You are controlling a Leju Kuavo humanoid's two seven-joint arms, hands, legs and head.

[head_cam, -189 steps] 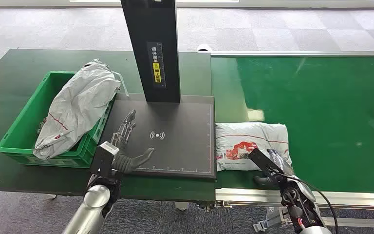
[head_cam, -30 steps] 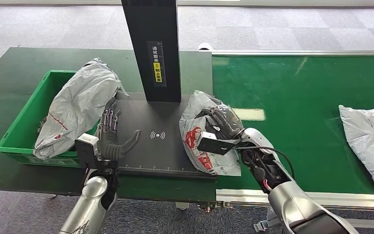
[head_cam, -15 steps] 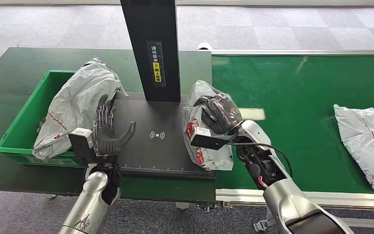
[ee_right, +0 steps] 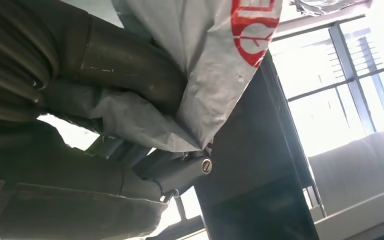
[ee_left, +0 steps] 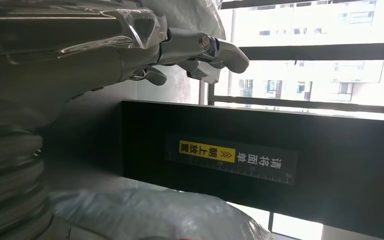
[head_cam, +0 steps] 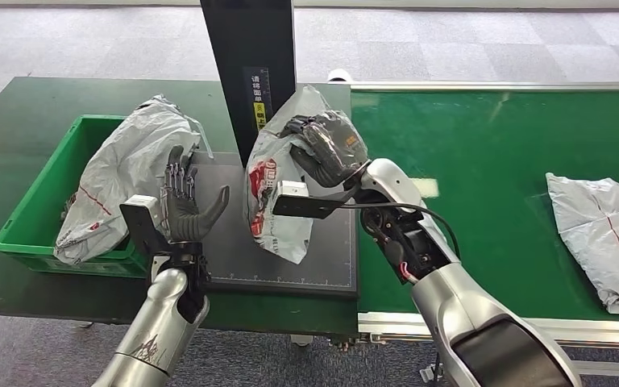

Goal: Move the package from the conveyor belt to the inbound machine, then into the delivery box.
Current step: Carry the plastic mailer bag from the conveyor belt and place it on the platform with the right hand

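My right hand (head_cam: 325, 147) grips a grey plastic package (head_cam: 273, 189) with red print and holds it upright in the air over the black scanner plate (head_cam: 330, 254) of the inbound machine, close in front of its black column (head_cam: 251, 56). In the right wrist view the package (ee_right: 220, 60) is wrapped against my thumb (ee_right: 130, 65). My left hand (head_cam: 182, 201) is raised at the plate's left edge, palm toward the package, fingers spread and holding nothing; the left wrist view has its fingers (ee_left: 205, 50) before the column's yellow label (ee_left: 207, 150).
A green delivery box (head_cam: 36, 201) on the dark table at the left holds another grey package (head_cam: 125, 177). A further grey package (head_cam: 604, 234) lies on the green conveyor belt (head_cam: 492, 153) at the right.
My right hand has lifted the package off the conveyor belt and carried it left and up, toward the column. My left hand rose slightly. The package on the belt drifted left.
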